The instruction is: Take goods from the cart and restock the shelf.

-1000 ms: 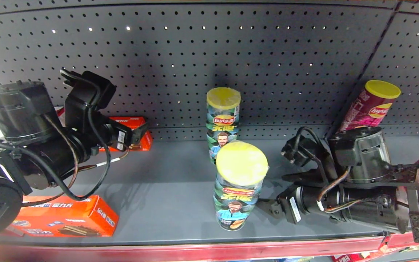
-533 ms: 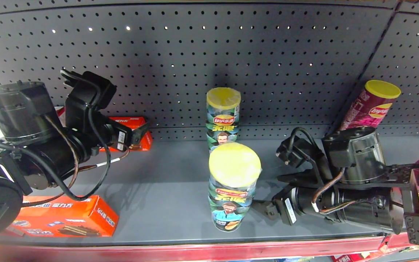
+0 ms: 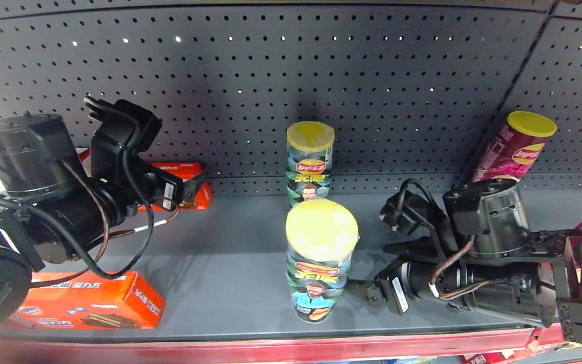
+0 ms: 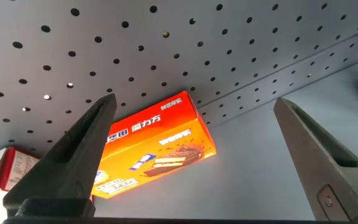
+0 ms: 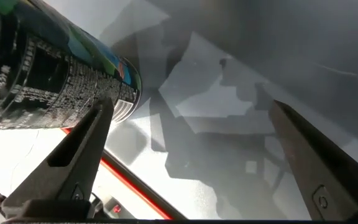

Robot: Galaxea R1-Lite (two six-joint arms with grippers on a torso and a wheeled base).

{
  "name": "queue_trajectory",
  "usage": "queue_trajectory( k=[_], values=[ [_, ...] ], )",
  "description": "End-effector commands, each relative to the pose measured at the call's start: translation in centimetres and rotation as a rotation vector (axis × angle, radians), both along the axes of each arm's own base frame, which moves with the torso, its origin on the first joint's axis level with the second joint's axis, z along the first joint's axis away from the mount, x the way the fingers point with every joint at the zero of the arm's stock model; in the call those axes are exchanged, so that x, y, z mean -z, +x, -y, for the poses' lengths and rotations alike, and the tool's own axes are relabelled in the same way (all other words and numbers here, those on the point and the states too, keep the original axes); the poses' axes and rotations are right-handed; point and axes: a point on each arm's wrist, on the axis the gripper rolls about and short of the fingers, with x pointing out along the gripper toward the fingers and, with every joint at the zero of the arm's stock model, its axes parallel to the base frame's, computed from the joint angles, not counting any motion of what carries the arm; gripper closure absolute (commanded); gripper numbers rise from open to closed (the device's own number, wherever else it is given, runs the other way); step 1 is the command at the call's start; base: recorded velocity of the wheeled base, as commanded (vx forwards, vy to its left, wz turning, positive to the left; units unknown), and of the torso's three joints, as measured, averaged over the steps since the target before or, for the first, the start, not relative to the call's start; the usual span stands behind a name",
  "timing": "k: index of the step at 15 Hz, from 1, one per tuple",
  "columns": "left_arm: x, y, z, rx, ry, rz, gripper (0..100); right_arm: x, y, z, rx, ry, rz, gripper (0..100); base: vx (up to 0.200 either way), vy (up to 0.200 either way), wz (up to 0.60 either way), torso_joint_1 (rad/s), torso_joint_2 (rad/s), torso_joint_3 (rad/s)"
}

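Two green chips cans with yellow lids stand upright on the grey shelf (image 3: 230, 253), one in front of the other. The front can (image 3: 321, 263) stands near the shelf's red front lip. In the head view it hides the lower part of the rear can (image 3: 310, 162), which stands close to the pegboard back panel (image 3: 271, 76). It may also hide one fingertip of the right gripper (image 5: 191, 106).

In the right wrist view the front can (image 5: 55, 81) is cut off, and only its dark lower wall and base rim show. The right arm lies low along the shelf on the robot's right of the front can, with its wrist pointing at the can's lower half. Its jaws are spread wide. The can lies beside one finger (image 5: 79, 162), with its base rim at that fingertip and most of its body outside the gap. Whether the finger touches the can cannot be told.

The left arm is held above the shelf's left part. The left gripper (image 4: 196, 99) has its jaws spread, facing an orange box (image 4: 157, 146) that lies flat by the back panel, apart from both fingers. A second orange box (image 3: 94, 306) lies at the front left, partly covered by that arm. A purple can (image 3: 516, 146) stands upright by the panel on the right, its base hidden behind the right arm.
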Motion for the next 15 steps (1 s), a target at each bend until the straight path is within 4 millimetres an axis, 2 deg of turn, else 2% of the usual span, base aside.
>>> queue_trajectory(
  k=[1,2,3,5,6,7,8,10,13,15],
  values=[
    [-0.1,-0.3,-0.1,0.000,-0.001,0.002,0,-0.2,-0.1,0.3,0.007,0.008,0.011,0,0.000,0.000,0.00,0.000,0.00,0.000],
    [-0.5,-1.4,-0.4,0.000,-0.003,0.011,0,-0.5,-0.1,0.6,0.017,0.017,0.022,0,0.000,0.000,0.00,0.000,0.00,0.000],
    [-1.5,-3.4,-1.0,-0.002,-0.012,0.043,0,-1.5,-0.5,1.3,0.025,0.042,0.049,0,0.000,0.000,0.00,0.000,0.00,0.000],
    [-3.3,-8.5,-2.3,0.004,-0.028,0.087,0,-3.8,-1.8,2.8,0.030,0.098,0.114,0,0.000,0.000,0.00,0.000,0.00,0.000],
    [-4.0,-11.5,-3.2,0.003,-0.040,0.113,0,-4.8,-3.2,3.8,0.022,0.133,0.153,0,0.000,0.000,0.00,0.000,0.00,0.000],
    [-4.1,-13.1,-3.6,0.003,-0.045,0.126,0,-5.1,-3.9,4.4,0.019,0.148,0.168,0,0.000,0.000,0.00,0.000,0.00,0.000],
    [-3.5,-16.6,-4.6,0.004,-0.063,0.151,0,-5.1,-5.7,5.6,0.003,0.174,0.199,0,0.000,0.000,0.00,0.000,0.00,0.000],
    [-1.0,-21.5,-6.0,0.005,-0.064,0.152,0,-4.3,-8.2,7.5,0.000,0.205,0.238,0,0.000,0.000,0.00,0.000,0.00,0.000],
    [2.5,-27.1,-7.5,0.005,-0.057,0.118,0,-2.5,-11.5,10.7,0.025,0.229,0.276,0,0.000,0.000,0.00,0.000,0.00,0.000],
    [5.0,-29.6,-8.2,0.000,-0.053,0.105,0,-1.4,-13.3,12.4,0.027,0.242,0.299,0,0.000,0.000,0.00,0.000,0.00,0.000]
  ],
)
